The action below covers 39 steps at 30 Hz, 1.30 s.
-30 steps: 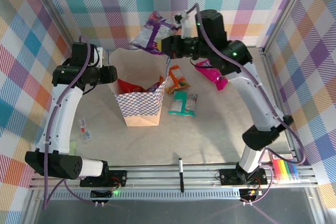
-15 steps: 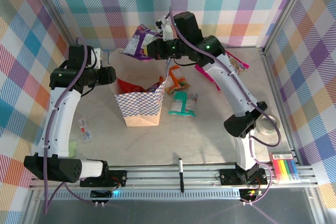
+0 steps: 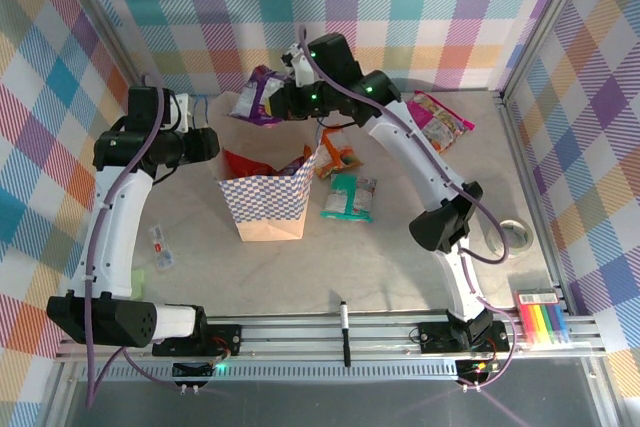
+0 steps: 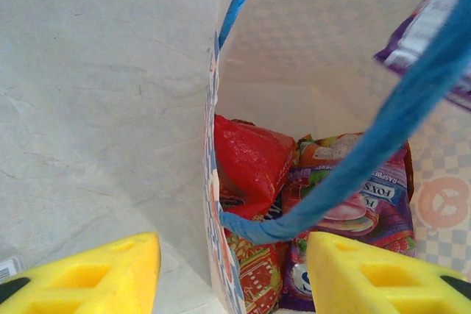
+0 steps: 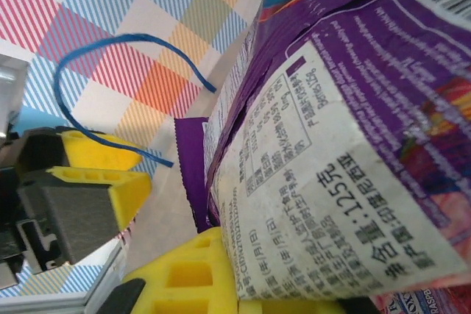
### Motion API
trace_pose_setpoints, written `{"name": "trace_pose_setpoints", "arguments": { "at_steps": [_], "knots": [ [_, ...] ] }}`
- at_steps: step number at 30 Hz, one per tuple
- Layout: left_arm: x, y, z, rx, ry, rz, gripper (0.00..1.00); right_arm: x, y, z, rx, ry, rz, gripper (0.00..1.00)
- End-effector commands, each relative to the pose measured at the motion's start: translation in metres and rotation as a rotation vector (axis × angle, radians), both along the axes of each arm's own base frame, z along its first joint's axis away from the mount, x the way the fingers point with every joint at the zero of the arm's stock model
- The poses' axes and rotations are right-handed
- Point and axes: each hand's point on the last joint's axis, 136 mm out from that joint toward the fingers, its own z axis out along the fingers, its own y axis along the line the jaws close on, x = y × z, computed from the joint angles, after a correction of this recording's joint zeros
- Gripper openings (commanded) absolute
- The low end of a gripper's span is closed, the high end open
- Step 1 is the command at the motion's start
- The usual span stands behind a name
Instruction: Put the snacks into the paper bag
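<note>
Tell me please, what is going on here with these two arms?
The right tool holds a purple packet in the air over the far side of the open paper bag. The left tool sits open at the bag's left wall. A red packet and others lie inside. A teal packet, an orange packet and a pink packet lie on the table.

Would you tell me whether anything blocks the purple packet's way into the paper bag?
Nothing crosses the paper bag's open mouth, below the purple packet that the right pincer holds over its far rim.
</note>
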Motion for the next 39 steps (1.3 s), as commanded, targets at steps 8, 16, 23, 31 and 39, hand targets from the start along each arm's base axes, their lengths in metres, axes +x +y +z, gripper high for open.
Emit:
{"name": "trace_pose_setpoints", "arguments": {
  "at_steps": [8,16,23,31,39],
  "knots": [
    [0.005,0.003,-0.001,-0.039,-0.008,0.016,0.55,-0.024,0.019,-0.004,0.021,0.049,0.090,0.00],
    [0.005,0.004,-0.003,-0.043,-0.006,0.017,0.55,-0.033,0.021,-0.020,-0.003,0.129,0.111,0.00],
    [0.007,0.004,-0.004,-0.045,-0.006,0.018,0.55,-0.028,0.020,-0.032,-0.043,0.109,0.103,0.00],
    [0.007,0.005,-0.004,-0.039,-0.008,0.022,0.55,-0.007,0.014,-0.046,-0.139,-0.052,0.083,0.00],
    [0.009,0.007,-0.006,-0.032,-0.004,0.031,0.55,0.017,0.014,-0.057,-0.227,-0.251,0.099,0.00]
  ]
}}
